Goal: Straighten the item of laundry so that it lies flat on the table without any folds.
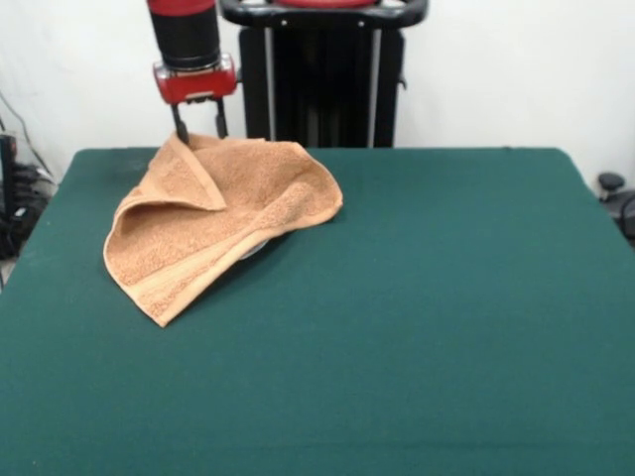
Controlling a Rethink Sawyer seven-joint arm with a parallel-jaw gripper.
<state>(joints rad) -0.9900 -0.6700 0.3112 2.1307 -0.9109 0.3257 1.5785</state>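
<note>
The item of laundry [220, 220], a tan-orange terry towel, lies rumpled on the far left part of the table [427, 307]. A triangular flap is folded over its left side, and a woven band runs along the lower left edge. One corner rises to a peak at the back. My gripper [200, 132] hangs right over that peak, open, with white wall showing between its two dark fingers. The finger on the picture's left reaches down to the raised corner; whether it touches the cloth is unclear.
The black pedestal [322, 84] stands behind the table's far edge, just right of the gripper. Dark cables and gear [14, 198] sit off the left edge, and a dark object [611, 184] off the right edge. Green tabletop stretches to the right and front of the towel.
</note>
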